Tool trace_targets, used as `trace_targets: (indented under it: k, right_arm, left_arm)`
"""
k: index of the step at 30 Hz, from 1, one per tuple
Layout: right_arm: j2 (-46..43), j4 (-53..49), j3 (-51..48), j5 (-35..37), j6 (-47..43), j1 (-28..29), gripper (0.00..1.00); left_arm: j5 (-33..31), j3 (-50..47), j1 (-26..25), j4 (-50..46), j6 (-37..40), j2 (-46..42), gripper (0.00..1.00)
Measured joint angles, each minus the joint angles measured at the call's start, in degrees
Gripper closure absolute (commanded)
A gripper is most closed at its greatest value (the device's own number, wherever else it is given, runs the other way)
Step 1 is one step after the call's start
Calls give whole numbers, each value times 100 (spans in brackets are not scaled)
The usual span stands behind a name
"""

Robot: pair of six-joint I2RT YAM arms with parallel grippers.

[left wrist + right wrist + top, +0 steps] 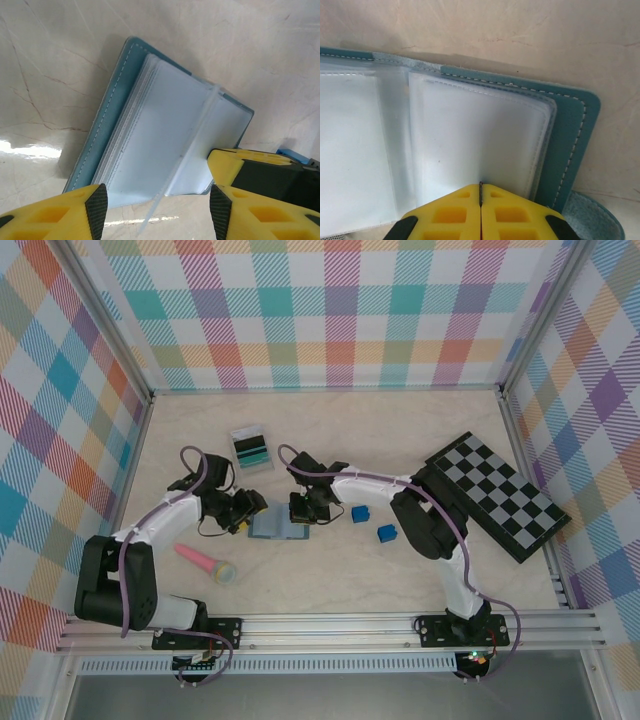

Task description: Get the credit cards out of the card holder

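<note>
Card holder: the slate-blue card holder [278,529] lies open, clear sleeves up, at mid-desk [330,580] between the arms.
Left claw: the left claw [157,210] hovers at the holder's edge, jaws apart, gripping nothing.
Right claw: the right claw [481,189] is closed tight, tips together on a sleeve's edge; whether it pinches the plastic is unclear.
Credit cards: the credit cards [251,448], teal-green on top, rest in a clear box behind the holder.
Right side: blue cubes [360,513], then a checkerboard [497,495].
</note>
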Motion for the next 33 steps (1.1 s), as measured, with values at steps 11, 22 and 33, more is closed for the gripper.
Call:
trace_targets:
  k: [11,22,33]
  right_arm:
    - [4,0,7,0,0,0,93]
    - [9,2,7,-7,0,0,93]
    - [13,7,7,-24,0,0,93]
  left_arm:
    - [337,-151,2,396,-26,256,34]
    - [542,-302,4,678,-111,407,30]
    - [822,-332,-4,916,-155,579,27]
